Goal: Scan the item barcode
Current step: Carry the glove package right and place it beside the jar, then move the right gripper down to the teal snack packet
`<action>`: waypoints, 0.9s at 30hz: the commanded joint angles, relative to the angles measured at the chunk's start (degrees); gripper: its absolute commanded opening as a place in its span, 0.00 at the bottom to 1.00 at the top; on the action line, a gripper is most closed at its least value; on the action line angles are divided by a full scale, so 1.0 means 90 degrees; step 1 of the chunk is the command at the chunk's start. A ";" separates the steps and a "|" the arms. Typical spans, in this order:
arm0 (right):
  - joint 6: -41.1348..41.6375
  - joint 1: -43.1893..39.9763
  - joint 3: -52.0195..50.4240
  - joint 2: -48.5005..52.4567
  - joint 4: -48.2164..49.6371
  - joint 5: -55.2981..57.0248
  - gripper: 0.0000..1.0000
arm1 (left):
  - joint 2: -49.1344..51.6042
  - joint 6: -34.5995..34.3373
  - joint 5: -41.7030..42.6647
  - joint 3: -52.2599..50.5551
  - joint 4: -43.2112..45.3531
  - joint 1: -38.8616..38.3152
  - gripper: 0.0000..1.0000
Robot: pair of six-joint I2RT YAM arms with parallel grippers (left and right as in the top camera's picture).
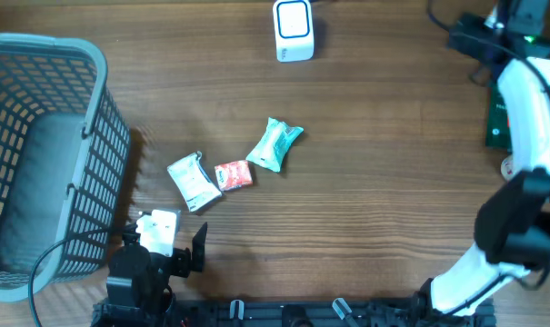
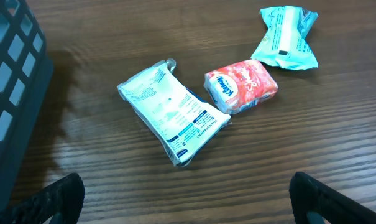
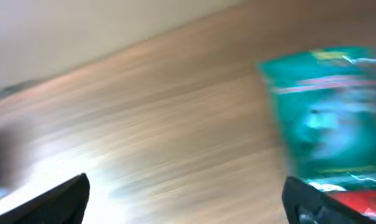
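Three items lie unscanned left of the tabletop's (image 1: pixel 375 182) middle, in a loose row: a white packet (image 1: pixel 194 181), a red packet (image 1: pixel 234 175) just beside it, and a teal packet (image 1: pixel 275 145) a little toward the far edge. None is lifted or held, so we judge the task barely begun: picking one up, turning its barcode out and showing it to the scanner (image 1: pixel 294 30) at the far edge all remain

The red packet carries a blue script that looks like Kleenex. The white one has fine blue print and the teal one a pale label panel, both too small to read

The left claw (image 2: pixel 194 202) hangs wide apart near the near edge, beside the basket (image 1: pixel 102 154), facing the row. The right claw (image 3: pixel 188 202) also shows its fingers spread, gripping nothing, over a blurred teal shape by the right edge
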 commanded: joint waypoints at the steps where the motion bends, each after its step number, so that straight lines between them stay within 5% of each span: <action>1: 0.1039 0.1073 -0.0034 -0.0044 -0.0755 -0.2691 1.00 | -0.0010 0.0119 0.0073 -0.0015 0.0015 0.0024 1.00; 7: 0.3407 0.3271 -0.0784 0.0408 -0.1343 -0.2249 0.98 | -0.0010 0.0119 0.0073 -0.0015 0.0015 0.0024 1.00; 12: 0.4107 0.4464 -0.1025 0.0959 -0.0872 -0.1593 0.73 | -0.0010 0.0119 0.0073 -0.0015 0.0015 0.0024 1.00; 13: 0.4187 0.4626 -0.1025 0.1061 -0.0784 -0.1430 0.73 | -0.0010 0.0119 0.0073 -0.0015 0.0015 0.0024 1.00; 15: 0.4486 0.4894 -0.1025 0.1256 -0.0746 -0.1154 0.92 | -0.0010 0.0119 0.0073 -0.0015 0.0015 0.0024 1.00; 18: 0.4605 0.5234 -0.1025 0.1530 -0.0629 -0.1073 0.94 | -0.0010 0.0119 0.0073 -0.0015 0.0015 0.0024 1.00; 25: 0.4760 0.5374 -0.1025 0.1773 -0.1338 0.0189 0.27 | -0.0010 0.0119 0.0073 -0.0015 0.0015 0.0024 1.00; 27: 0.4741 0.5377 -0.1025 0.1773 -0.1885 0.0687 0.15 | -0.0010 0.0119 0.0073 -0.0015 0.0017 0.0024 1.00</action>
